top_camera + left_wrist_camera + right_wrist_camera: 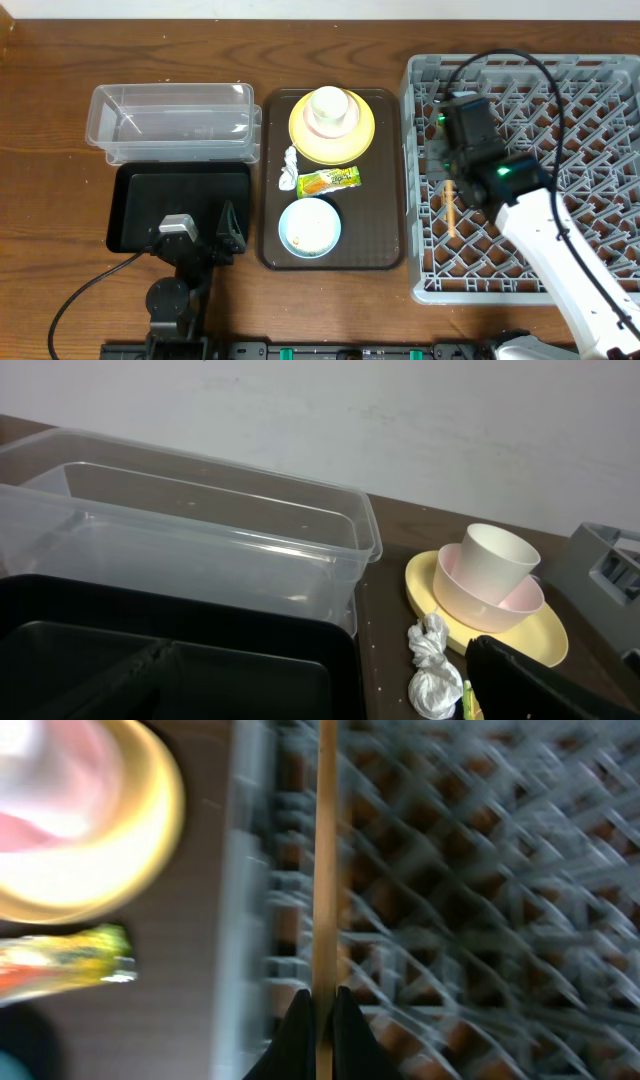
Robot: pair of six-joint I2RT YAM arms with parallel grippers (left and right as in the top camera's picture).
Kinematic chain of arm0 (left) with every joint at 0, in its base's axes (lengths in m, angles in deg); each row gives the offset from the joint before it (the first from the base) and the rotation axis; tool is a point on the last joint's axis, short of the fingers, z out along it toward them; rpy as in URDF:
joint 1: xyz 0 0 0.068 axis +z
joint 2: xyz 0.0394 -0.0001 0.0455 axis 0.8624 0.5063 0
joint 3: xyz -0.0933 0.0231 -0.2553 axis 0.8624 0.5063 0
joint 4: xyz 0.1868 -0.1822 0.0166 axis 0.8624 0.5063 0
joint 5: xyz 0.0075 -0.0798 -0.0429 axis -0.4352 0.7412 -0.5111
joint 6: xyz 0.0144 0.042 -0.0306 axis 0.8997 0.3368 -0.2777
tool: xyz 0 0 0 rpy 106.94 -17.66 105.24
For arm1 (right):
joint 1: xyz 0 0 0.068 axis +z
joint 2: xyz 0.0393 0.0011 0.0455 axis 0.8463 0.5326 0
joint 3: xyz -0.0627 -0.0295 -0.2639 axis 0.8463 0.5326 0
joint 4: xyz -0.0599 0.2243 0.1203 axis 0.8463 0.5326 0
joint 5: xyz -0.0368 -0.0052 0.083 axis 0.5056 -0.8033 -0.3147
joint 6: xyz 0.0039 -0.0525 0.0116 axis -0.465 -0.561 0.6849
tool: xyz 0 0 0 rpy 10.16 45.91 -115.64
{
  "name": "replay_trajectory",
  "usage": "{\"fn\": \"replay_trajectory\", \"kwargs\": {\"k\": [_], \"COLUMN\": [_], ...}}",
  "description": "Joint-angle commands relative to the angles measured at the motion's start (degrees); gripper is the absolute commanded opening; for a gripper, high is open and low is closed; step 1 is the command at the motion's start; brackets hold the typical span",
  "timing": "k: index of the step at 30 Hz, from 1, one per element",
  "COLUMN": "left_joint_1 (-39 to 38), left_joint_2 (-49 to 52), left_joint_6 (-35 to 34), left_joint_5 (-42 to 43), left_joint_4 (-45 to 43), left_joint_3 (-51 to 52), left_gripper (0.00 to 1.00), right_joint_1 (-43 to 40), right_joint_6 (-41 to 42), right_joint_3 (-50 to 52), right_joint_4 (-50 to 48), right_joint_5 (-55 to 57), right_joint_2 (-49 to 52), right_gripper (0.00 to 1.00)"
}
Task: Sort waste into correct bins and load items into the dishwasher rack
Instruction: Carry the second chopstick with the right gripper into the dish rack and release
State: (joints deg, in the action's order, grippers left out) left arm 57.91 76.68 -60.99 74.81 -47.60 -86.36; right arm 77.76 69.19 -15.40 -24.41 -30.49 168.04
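My right gripper (449, 188) (322, 1005) is shut on a thin wooden chopstick (451, 215) (325, 850) over the left side of the grey dishwasher rack (560, 120) (480, 870). A yellow plate (300, 140) (540, 640) holds a light pink bowl (345, 122) (480, 605) with a white cup (329, 103) (497, 557) in it. A crumpled tissue (290, 168) (432, 665), a green-and-yellow wrapper (328, 180) (60, 965) and a light blue bowl (309, 228) with whitish scraps lie nearby. My left gripper (225, 235) (305, 660) is open and empty over the black tray (140, 200) (200, 620).
The clear tub (175, 122) (200, 530) stands behind the black tray and holds nothing. The plate, tissue, wrapper and blue bowl all sit on a dark brown serving tray (385, 200) between the bins and the rack. The right wrist view is blurred.
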Motion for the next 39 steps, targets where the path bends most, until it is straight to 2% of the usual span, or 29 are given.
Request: {"fn": "replay_trajectory", "kwargs": {"k": [1,7,20,24,26,27,35,39], "left_joint_1": [-0.2,-0.2,-0.2,-0.2,-0.2,-0.2,-0.2,-0.2], "left_joint_2": [-0.1,0.0,0.0,0.0,0.0,0.0,0.0,-0.1], "left_joint_6": [0.8,0.8,0.8,0.8,0.8,0.8,0.8,0.8], "left_joint_5": [0.2,0.2,0.2,0.2,0.2,0.2,0.2,0.2], "left_joint_4": [2.1,2.1,2.1,2.1,2.1,2.1,2.1,2.1], "left_joint_3": [0.9,0.9,0.9,0.9,0.9,0.9,0.9,0.9], "left_gripper": [0.93,0.93,0.93,0.93,0.93,0.93,0.93,0.93], "right_joint_1": [-3.9,-7.2,-7.3,-7.3,-7.3,-7.3,-7.3,-7.2], "right_joint_6": [-2.6,-2.6,-7.1,-7.1,-7.1,-7.1,-7.0,-6.9], "right_joint_3": [0.9,1.6,1.6,1.6,1.6,1.6,1.6,1.5], "right_joint_4": [1.6,2.1,0.9,0.3,0.3,0.3,0.3,0.0], "right_joint_5": [0.3,-0.1,0.0,-0.1,-0.1,-0.1,-0.3,-2.2], "right_joint_2": [1.0,3.9,9.5,10.5,10.5,10.5,10.5,10.4], "right_gripper": [0.01,0.01,0.01,0.15,0.32,0.36,0.36,0.28]}}
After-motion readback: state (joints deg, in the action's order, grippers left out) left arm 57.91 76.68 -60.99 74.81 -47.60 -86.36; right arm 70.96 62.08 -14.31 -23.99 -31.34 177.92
